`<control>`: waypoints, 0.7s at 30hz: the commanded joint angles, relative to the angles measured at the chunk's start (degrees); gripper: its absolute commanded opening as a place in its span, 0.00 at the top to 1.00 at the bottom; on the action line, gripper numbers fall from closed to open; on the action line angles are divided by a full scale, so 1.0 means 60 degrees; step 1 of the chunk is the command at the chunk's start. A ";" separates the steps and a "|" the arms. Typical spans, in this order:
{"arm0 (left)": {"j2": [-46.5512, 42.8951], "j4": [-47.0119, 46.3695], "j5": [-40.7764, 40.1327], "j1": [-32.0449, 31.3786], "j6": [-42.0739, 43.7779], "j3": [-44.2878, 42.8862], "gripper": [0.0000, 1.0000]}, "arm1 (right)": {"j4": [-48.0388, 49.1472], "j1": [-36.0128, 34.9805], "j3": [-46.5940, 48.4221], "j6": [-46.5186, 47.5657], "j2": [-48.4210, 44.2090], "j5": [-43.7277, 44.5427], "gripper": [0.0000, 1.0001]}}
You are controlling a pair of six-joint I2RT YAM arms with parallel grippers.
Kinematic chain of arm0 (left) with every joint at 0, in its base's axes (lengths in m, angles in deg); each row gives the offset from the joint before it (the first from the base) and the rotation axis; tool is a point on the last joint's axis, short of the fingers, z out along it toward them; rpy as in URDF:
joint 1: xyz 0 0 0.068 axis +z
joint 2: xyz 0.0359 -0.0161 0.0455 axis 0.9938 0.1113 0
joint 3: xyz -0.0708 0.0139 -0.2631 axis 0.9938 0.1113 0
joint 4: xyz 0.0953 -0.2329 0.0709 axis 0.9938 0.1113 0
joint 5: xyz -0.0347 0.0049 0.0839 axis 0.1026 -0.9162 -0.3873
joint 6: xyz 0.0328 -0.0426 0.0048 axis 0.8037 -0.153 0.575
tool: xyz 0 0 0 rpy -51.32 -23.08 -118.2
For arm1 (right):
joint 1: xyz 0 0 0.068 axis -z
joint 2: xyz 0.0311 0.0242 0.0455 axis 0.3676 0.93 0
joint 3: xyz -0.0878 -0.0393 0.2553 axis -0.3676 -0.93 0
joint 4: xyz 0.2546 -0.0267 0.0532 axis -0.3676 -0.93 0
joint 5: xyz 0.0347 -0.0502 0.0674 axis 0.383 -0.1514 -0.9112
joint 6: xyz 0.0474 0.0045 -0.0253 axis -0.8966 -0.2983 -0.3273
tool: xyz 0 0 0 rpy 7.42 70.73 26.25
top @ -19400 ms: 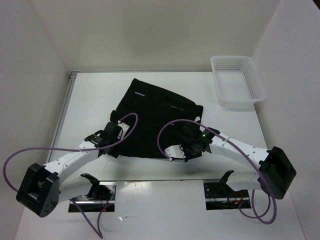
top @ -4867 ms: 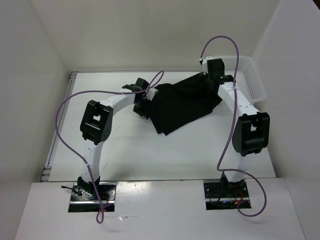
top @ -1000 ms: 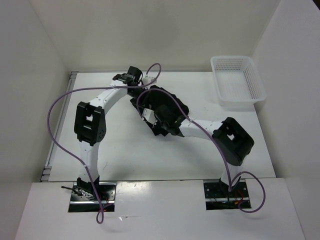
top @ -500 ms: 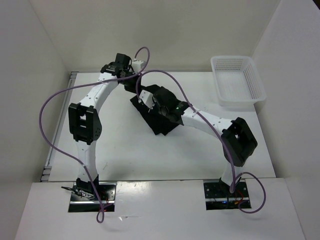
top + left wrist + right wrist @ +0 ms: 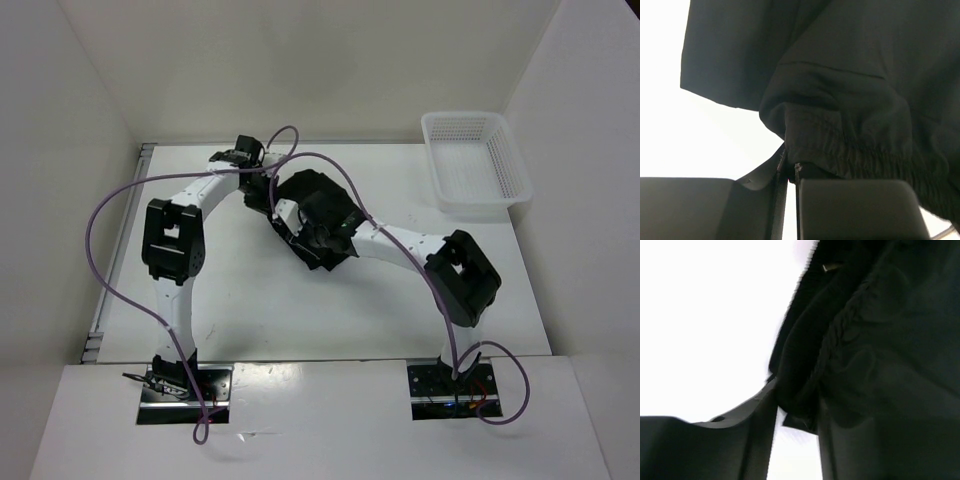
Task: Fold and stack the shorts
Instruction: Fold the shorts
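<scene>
The black shorts (image 5: 325, 205) lie bunched and folded over on the white table (image 5: 240, 290), near the middle. My left gripper (image 5: 264, 190) is at their left edge. In the left wrist view it (image 5: 790, 167) is nearly shut, with the gathered waistband (image 5: 850, 150) pinched at its tips. My right gripper (image 5: 295, 226) sits at the shorts' near-left corner. In the right wrist view its jaws (image 5: 795, 422) stand apart, and a thick fold of the shorts (image 5: 880, 330) is gripped between them.
A white mesh basket (image 5: 475, 165) stands at the back right corner. White walls close in the table on the left, back and right. Purple cables loop above both arms.
The right gripper's jaws have closed on the fold. The left wrist rose, then came back down at the shorts' left edge. The shorts are more bunched.
</scene>
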 commanded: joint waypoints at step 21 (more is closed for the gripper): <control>0.0136 -0.0995 -0.0694 0.0119 0.0046 0.0167 0.76 | 0.2072 0.1605 -0.0182 -0.0626 0.0477 0.1483 0.59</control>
